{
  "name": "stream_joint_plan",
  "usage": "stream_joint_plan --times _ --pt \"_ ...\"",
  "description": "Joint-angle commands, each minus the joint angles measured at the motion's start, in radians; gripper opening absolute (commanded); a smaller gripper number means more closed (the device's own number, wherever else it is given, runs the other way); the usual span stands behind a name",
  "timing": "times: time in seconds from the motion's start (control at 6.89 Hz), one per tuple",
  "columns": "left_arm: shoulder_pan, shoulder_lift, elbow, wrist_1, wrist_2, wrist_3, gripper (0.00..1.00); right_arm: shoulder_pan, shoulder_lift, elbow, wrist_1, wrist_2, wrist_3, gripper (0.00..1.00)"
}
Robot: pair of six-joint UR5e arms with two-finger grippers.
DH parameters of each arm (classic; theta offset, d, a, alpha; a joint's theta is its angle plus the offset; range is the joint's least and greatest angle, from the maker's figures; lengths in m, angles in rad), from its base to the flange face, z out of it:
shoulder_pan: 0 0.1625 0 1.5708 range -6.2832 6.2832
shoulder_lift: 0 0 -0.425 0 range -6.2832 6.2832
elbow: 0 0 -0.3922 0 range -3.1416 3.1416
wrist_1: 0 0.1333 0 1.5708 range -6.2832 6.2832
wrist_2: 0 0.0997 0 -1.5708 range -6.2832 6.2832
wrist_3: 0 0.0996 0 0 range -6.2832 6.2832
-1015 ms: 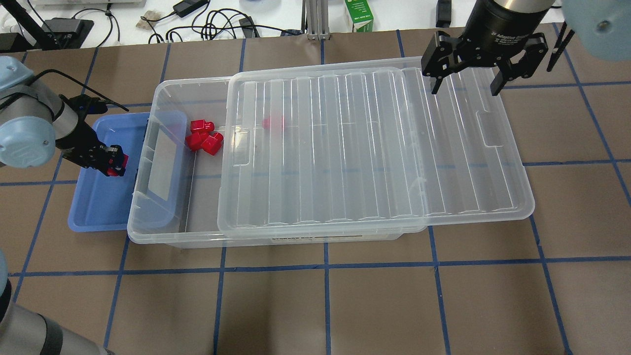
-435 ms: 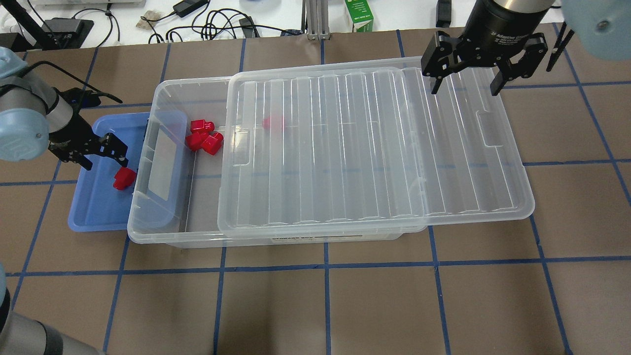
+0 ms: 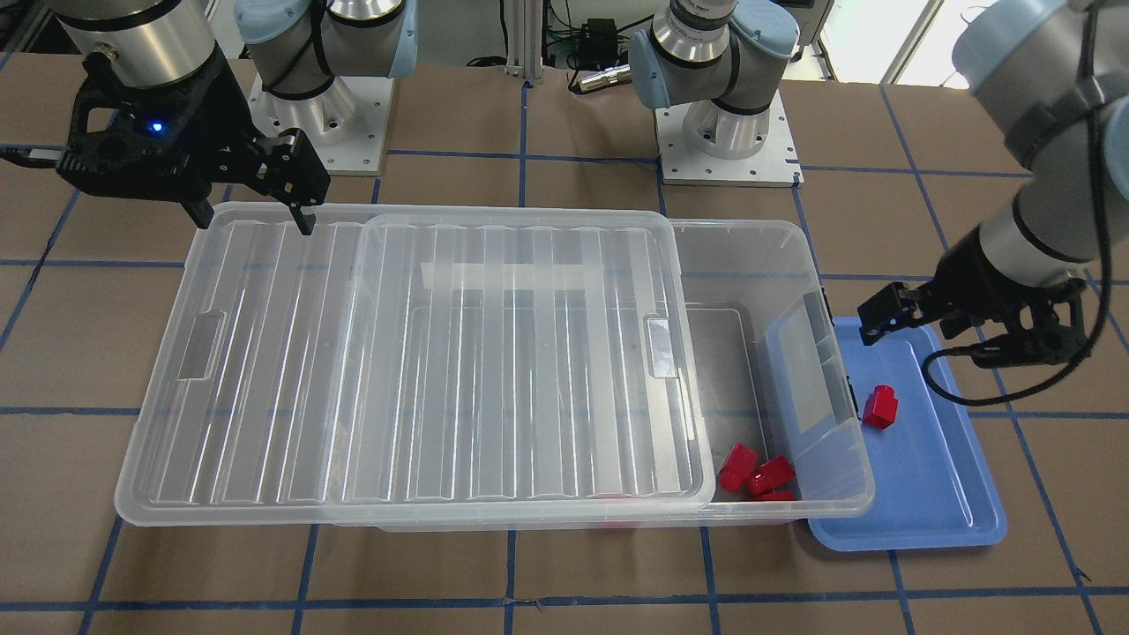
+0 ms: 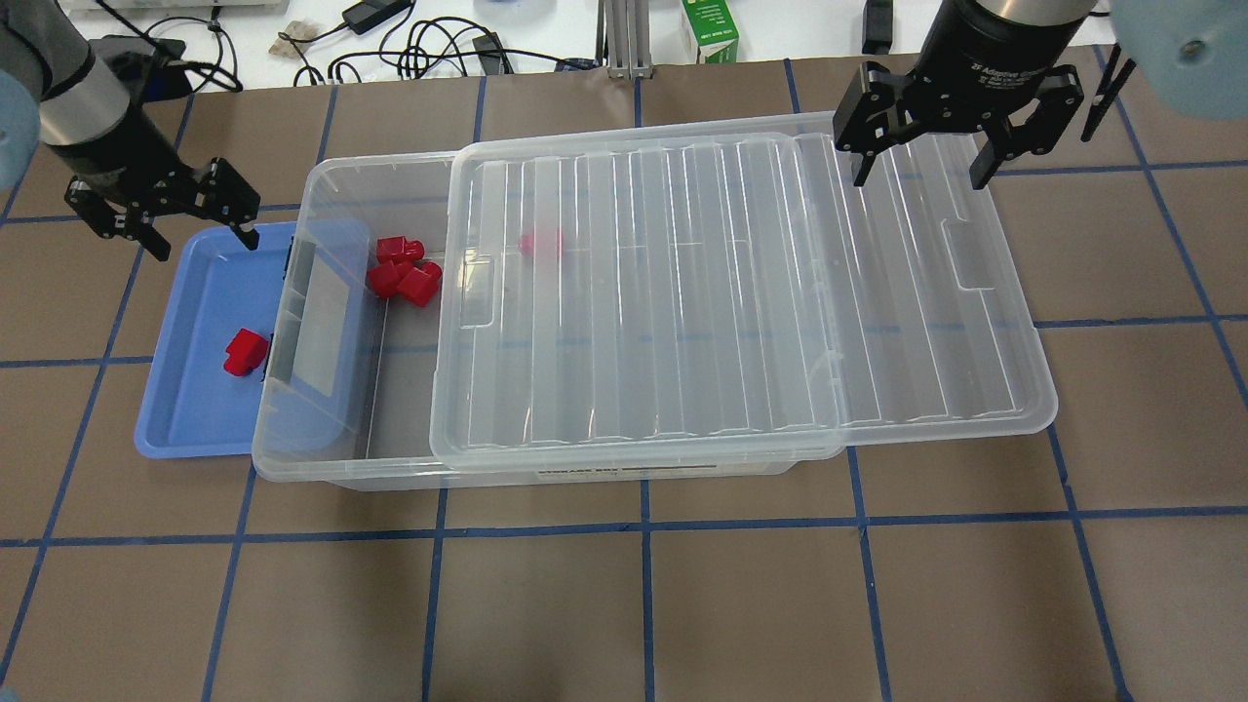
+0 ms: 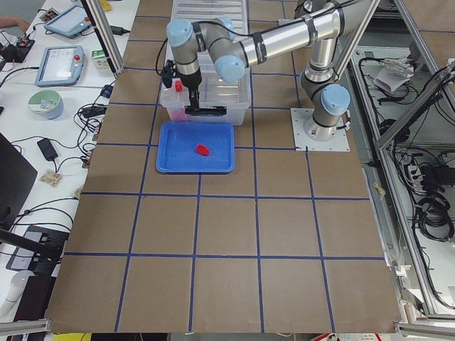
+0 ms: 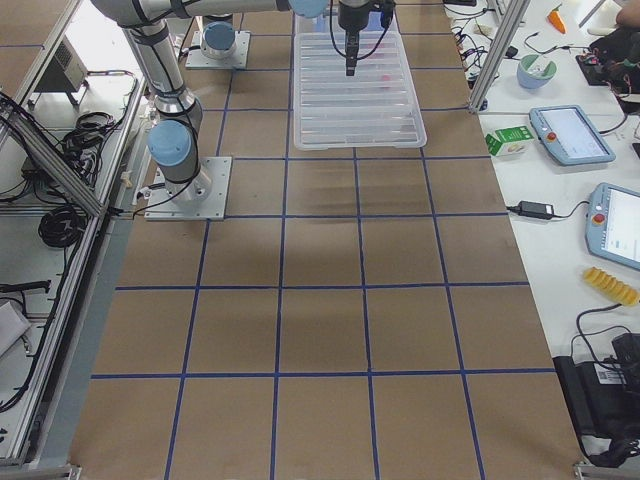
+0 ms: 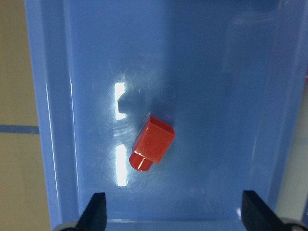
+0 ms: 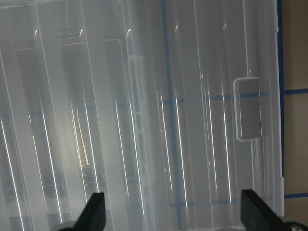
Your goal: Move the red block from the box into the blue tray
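The left gripper (image 4: 203, 244) is now hanging farther toward the overhead view's upper left than a moment ago, jaws spread wide and holding nothing. The red block (image 4: 245, 351) is lying released in the tray (image 4: 185, 429), just beside the box (image 4: 331, 468) wall, which is overlapping the tray's right edge. The right gripper (image 4: 921, 180) is still hovering wide open and empty over the lid's (image 4: 741, 292) upper right corner. Spare blocks (image 4: 405, 273) are lying in the box's uncovered left end. Blue tape is gridding the brown table (image 4: 624, 604).
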Motion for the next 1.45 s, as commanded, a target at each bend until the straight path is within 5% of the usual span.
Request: stream_joint_plan --times 0.0,0.58,0.73,1.31 --pt "-0.197 0.083 0.031 -0.029 0.067 -0.091 1.00 0.000 0.000 0.000 -0.001 0.000 0.000 1.00" --pt "-0.227 0.193 -0.020 -0.024 -0.001 -0.092 1.00 0.000 0.001 0.000 -0.002 0.000 -0.001 1.00" --pt "-0.211 0.204 -0.006 -0.026 -0.134 -0.076 1.00 -0.012 0.003 0.000 -0.005 -0.006 -0.020 1.00" --pt "-0.161 0.221 -0.006 -0.110 -0.105 -0.134 1.00 -0.363 0.013 0.043 -0.002 -0.032 -0.397 1.00"
